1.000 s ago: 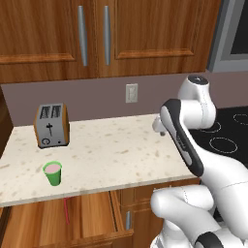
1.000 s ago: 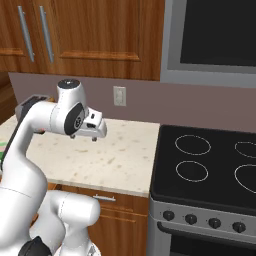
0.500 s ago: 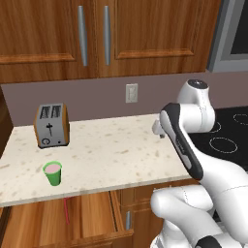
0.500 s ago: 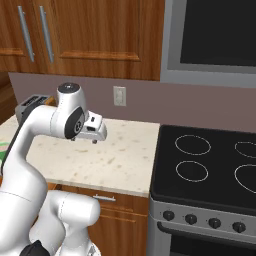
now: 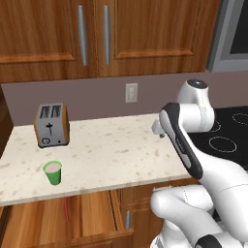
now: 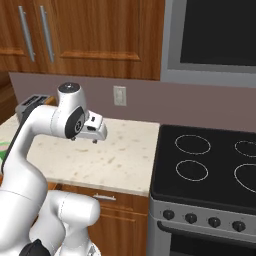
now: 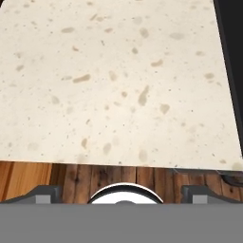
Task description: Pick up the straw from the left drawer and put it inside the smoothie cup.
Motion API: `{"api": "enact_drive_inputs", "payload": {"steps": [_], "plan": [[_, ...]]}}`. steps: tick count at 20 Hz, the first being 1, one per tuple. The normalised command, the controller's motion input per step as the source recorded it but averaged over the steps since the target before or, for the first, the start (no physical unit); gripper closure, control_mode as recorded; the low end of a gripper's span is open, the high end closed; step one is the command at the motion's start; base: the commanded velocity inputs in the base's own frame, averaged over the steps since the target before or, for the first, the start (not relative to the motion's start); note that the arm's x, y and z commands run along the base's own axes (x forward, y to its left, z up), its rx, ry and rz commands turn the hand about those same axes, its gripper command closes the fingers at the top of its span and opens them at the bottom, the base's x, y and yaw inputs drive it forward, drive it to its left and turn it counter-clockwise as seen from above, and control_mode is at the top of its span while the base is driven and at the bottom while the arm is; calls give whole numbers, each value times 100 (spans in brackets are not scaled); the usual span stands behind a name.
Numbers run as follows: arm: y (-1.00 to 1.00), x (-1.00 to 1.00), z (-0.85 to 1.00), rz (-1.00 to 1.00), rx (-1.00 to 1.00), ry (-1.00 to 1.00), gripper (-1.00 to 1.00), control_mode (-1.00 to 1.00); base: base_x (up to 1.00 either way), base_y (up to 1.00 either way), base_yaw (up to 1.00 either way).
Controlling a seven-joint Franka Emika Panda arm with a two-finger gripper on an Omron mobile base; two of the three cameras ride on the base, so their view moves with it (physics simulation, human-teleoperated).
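Note:
The red straw [image 5: 66, 209] lies in the open left drawer [image 5: 92, 215], below the counter's front edge. On the counter, near its front left, stands the green smoothie cup [image 5: 53, 172] with pink contents. My gripper [image 6: 84, 140] hovers over the right part of the counter, far from both the cup and the drawer. The left base view shows the gripper [image 5: 159, 133] partly hidden behind my arm. In the hand view the gripper [image 7: 122, 192] looks down on bare speckled counter, its fingertips [image 7: 45, 191] wide apart. It is open and holds nothing.
A silver toaster [image 5: 51, 125] stands at the back left of the counter [image 5: 121, 150]. A black stove [image 6: 210, 165] adjoins the counter on the right, under a microwave [image 6: 215, 35]. Wooden wall cabinets [image 5: 97, 34] hang above, and an outlet [image 5: 131, 92] is on the wall.
My hand has dropped a little and shifted slightly left over the counter. The cup, straw and drawer have not moved.

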Motion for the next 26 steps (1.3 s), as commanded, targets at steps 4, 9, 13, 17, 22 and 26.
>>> {"api": "enact_drive_inputs", "payload": {"steps": [4, 9, 13, 17, 22, 26], "plan": [[0, 0, 0, 0, 0, 0, -100, 100, -56, 0, 0], [0, 0, 0, 0, 0, 0, -100, 100, -73, 0, 0], [0, 0, 0, 0, 0, 0, -100, 100, -71, 0, 0], [0, 0, 0, 0, 0, 0, -100, 100, -57, 1, 0], [0, 0, 0, 0, 0, 0, -100, 100, -28, 26, 0], [0, 0, 0, 0, 0, 0, -100, 100, -1, 54, 0]]}}
